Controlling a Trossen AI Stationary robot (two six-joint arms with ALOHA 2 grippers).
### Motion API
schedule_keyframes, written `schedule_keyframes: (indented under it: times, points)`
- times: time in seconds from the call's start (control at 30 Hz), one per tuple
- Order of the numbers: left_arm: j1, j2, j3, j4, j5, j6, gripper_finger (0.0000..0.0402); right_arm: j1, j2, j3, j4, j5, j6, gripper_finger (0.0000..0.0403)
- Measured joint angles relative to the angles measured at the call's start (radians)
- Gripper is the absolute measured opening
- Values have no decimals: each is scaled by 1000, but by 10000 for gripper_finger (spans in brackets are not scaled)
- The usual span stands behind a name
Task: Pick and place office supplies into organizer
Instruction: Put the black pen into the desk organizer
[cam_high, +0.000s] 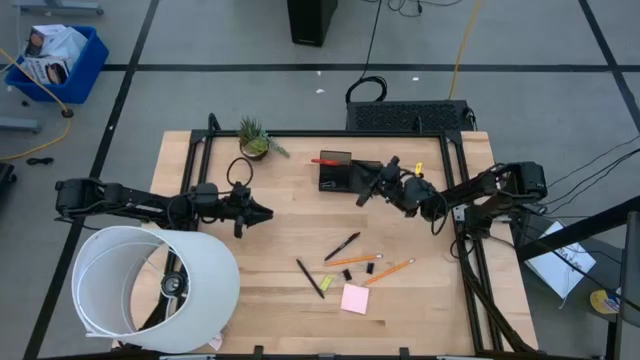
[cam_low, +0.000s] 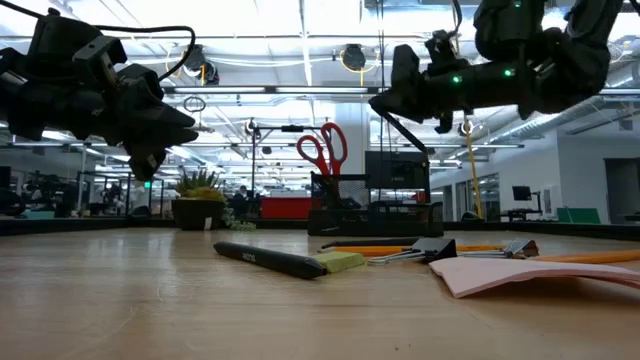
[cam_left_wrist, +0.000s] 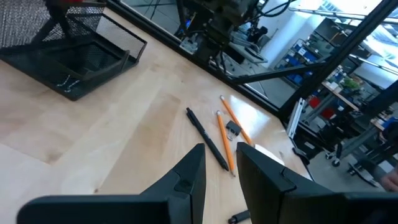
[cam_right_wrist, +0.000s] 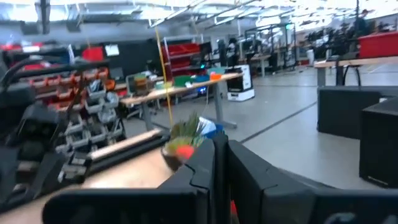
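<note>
The dark organizer (cam_high: 338, 176) stands at the table's far middle, and red-handled scissors (cam_low: 322, 148) stick up out of it, handles on top. Nearer on the wood lie two black pens (cam_high: 342, 246), two orange pencils (cam_high: 352, 260), a pink sticky-note pad (cam_high: 354, 298) and a small yellow-green piece (cam_high: 326, 283). My right gripper (cam_high: 361, 197) hovers shut and empty just right of the organizer, raised above it and pointing toward the table's left. Over the table's left half, my left gripper (cam_high: 268, 212) hangs open and empty, pointing right; in its wrist view its fingers (cam_left_wrist: 186, 177) frame the ends of a pen and a pencil.
A small potted plant (cam_high: 255, 138) sits at the far left of the table. A large white cylinder (cam_high: 150, 290) fills the near left corner. Small black clips (cam_low: 430, 250) lie among the pencils. Bare wood stretches between my left gripper and the organizer.
</note>
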Motion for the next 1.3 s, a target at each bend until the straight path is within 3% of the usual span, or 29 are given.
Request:
schedule_keyframes:
  times: [0.13,0.37,0.6,0.87,1.0,1.3]
  points:
    - [1,0,0,2,-7,10,93,-22,31,80,3,-73,-65,28]
    - [1,0,0,4,-19,6,93,-59,201,262,45,-75,-241,25]
    - [1,0,0,1,1,-8,93,-126,344,339,183,-67,-340,27]
    - [1,0,0,-4,1,-6,93,-211,450,345,292,-77,-283,26]
    - [1,0,0,-4,1,-4,93,-244,448,367,282,-152,-249,28]
    - [1,0,0,-3,1,13,93,-247,449,399,259,-156,-273,27]
